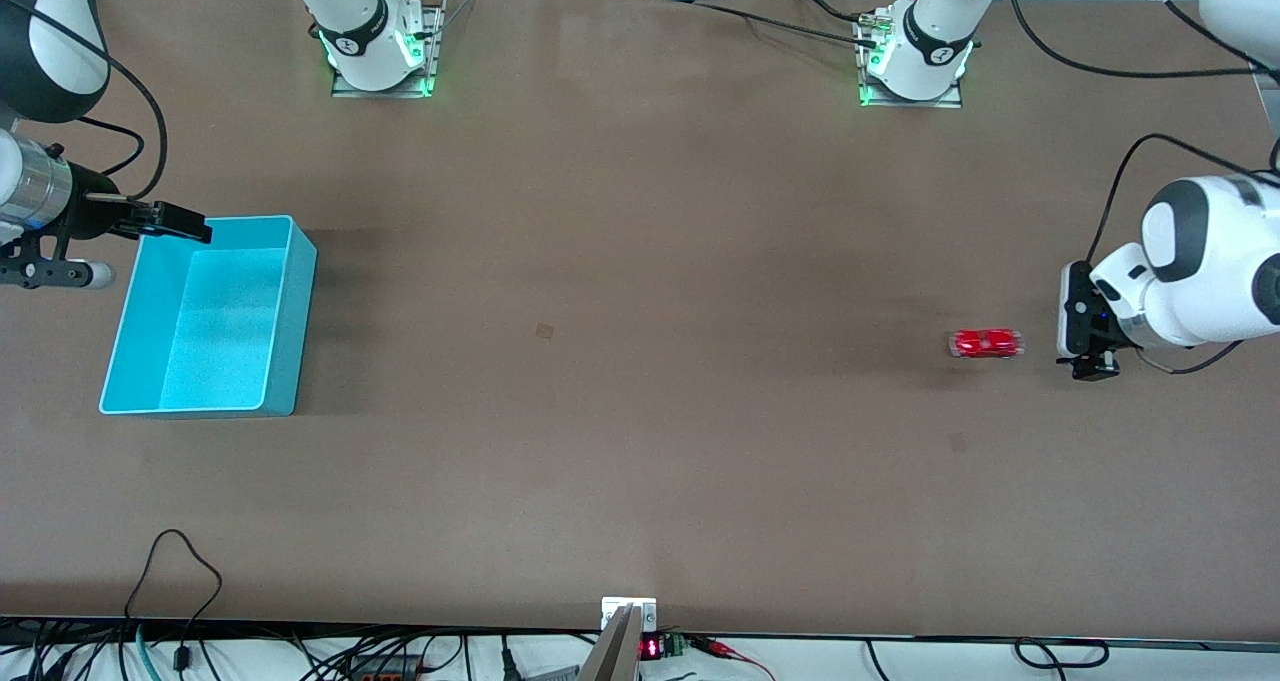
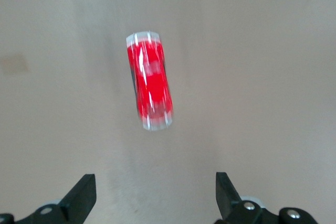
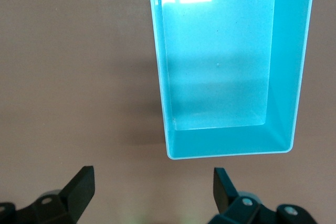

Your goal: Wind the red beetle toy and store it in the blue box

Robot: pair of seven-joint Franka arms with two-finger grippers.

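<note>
The red beetle toy [image 1: 985, 343] lies on the brown table toward the left arm's end. It shows blurred in the left wrist view [image 2: 149, 80]. My left gripper [image 1: 1093, 365] is open and empty, low over the table beside the toy and apart from it; in its own view [image 2: 155, 195] the toy lies ahead of the wide-open fingers. The blue box [image 1: 300, 311] stands open and empty toward the right arm's end. My right gripper [image 1: 172, 219] is open and empty above the box's edge; in its own view [image 3: 152, 192] the box [image 3: 231, 148] lies just ahead of it.
The two arm bases [image 1: 380, 56] [image 1: 915, 66] stand at the table's edge farthest from the front camera. A small white mount [image 1: 628, 613] and cables [image 1: 180, 561] sit at the edge nearest the camera. Bare brown table lies between the toy and the box.
</note>
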